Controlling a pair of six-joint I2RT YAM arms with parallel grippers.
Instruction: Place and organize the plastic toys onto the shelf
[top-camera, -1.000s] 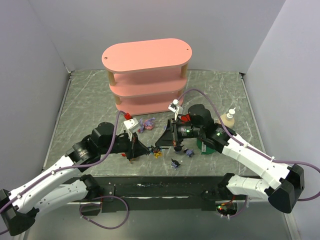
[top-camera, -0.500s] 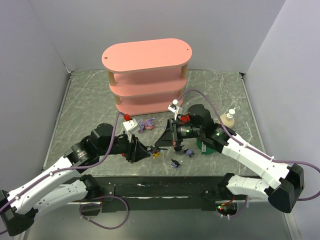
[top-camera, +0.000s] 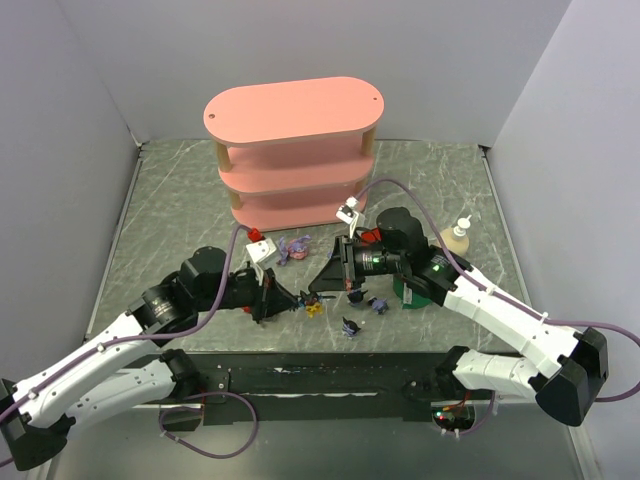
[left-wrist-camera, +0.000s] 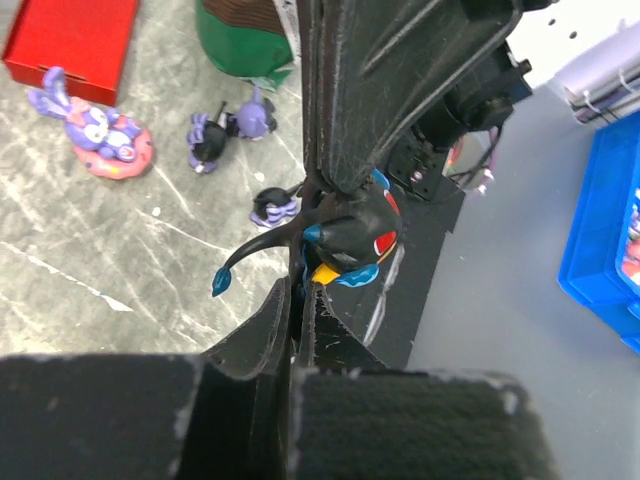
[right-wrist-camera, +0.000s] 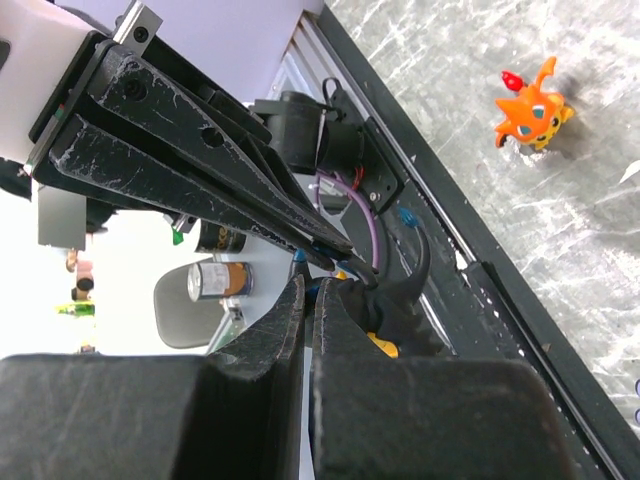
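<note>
Both closed: left gripper (left-wrist-camera: 303, 290), right gripper (right-wrist-camera: 307, 290), tips at spiky black toy (left-wrist-camera: 350, 232)
Toy feel: prob light, hard, slick; pinch body

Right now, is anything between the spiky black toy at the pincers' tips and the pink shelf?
Only one thing is visible: a lilac-pink toy lies on the table between the spiky black toy and the shelf. Carried above it, the way looks open.

Red box (left-wrist-camera: 70, 45) lies near green cylinder (left-wrist-camera: 240, 45).
</note>
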